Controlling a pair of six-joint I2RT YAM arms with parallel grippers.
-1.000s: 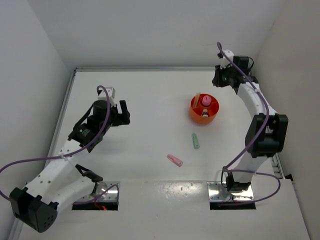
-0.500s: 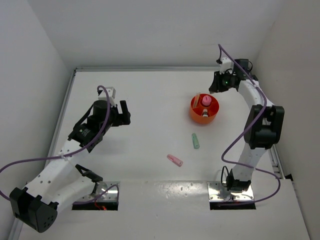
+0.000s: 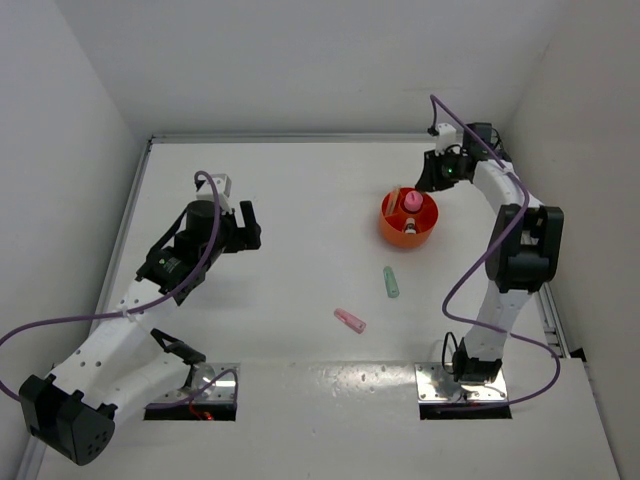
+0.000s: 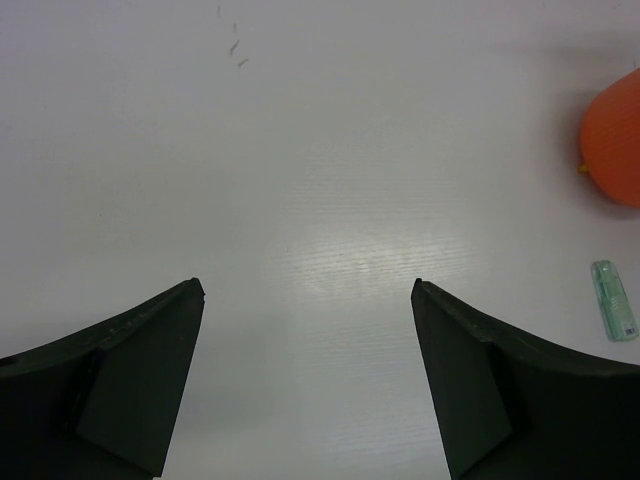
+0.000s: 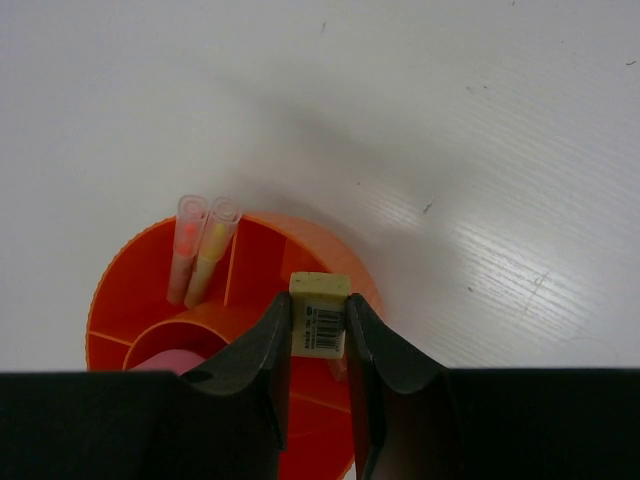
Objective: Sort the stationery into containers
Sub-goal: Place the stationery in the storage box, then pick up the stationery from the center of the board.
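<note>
Over the tabletop (image 4: pixel 330 150) the left gripper (image 4: pixel 305 290) stands wide apart, the orange bowl (image 4: pixel 615 140) cut off far to its right. The right gripper (image 5: pixel 318 322) hides the bowl's near side, clamped on a tan barcoded block (image 5: pixel 319 287) above the rim.

A round orange plastic bowl (image 5: pixel 120 300) shows smooth, faintly glossy walls and dividers. The slim pink pen (image 5: pixel 186 250) and slim pale-yellow pen (image 5: pixel 212 250) carry clear, shiny plastic caps. The small cream block (image 5: pixel 318 288) looks matt and rubbery, with a printed paper barcode sleeve. The fingers (image 5: pixel 250 365) of the right gripper (image 5: pixel 319 325) are matt black plastic. The white table (image 4: pixel 330 150) is smooth, with a fine ribbed grain and a soft sheen. The mint-green stick (image 4: pixel 613 300) is translucent plastic. The polished metal base plates (image 3: pixel 455 383) gleam.
</note>
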